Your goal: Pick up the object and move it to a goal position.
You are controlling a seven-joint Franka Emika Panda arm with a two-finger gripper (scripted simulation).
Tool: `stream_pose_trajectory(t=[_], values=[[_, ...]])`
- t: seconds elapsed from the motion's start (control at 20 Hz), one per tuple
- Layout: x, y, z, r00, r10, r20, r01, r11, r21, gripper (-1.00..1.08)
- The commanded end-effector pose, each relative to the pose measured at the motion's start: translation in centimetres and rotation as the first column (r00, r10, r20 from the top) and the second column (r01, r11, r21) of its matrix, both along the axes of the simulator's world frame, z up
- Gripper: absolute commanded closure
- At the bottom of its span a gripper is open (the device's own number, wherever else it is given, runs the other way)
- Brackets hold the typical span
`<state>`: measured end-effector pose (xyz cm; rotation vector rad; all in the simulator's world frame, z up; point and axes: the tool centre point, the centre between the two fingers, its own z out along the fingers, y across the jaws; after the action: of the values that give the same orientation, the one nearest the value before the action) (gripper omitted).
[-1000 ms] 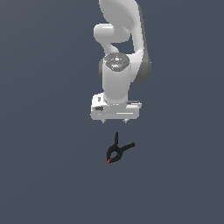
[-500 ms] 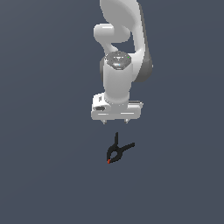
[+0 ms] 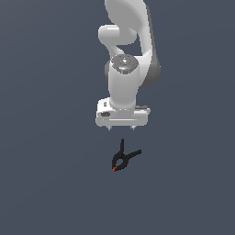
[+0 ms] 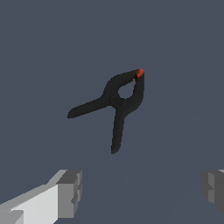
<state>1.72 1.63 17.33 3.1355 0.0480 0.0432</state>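
Observation:
A small black spring clamp with two splayed thin handles and a red-tipped jaw lies on the flat dark grey surface. It also shows in the wrist view, lying free. My gripper hangs above the surface and apart from the clamp, just beyond its handles in the exterior view. In the wrist view the gripper is open, with its two grey fingertips far apart, wider than the clamp. Nothing is between them.
The white arm rises behind the gripper at the top of the exterior view. The dark grey surface spreads around the clamp. No goal marker shows.

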Motion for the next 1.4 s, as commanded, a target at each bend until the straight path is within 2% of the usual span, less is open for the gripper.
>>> stream_pose_trajectory(t=[0.0,0.4,0.65,0.9,1.35], values=[[0.2,0.0,-0.2,1.0,-0.015,-0.001,0.015,1.0,0.001,-0.92],[1.5,0.2,-1.7,0.992,-0.128,-0.006,0.128,0.992,0.007,-0.92],[2.8,0.4,-3.3,0.97,-0.241,-0.012,0.241,0.97,0.01,-0.92],[4.2,0.6,-5.4,0.928,-0.371,-0.018,0.372,0.928,0.012,-0.92],[6.0,1.0,-8.7,0.832,-0.554,-0.026,0.554,0.832,0.008,-0.92]])
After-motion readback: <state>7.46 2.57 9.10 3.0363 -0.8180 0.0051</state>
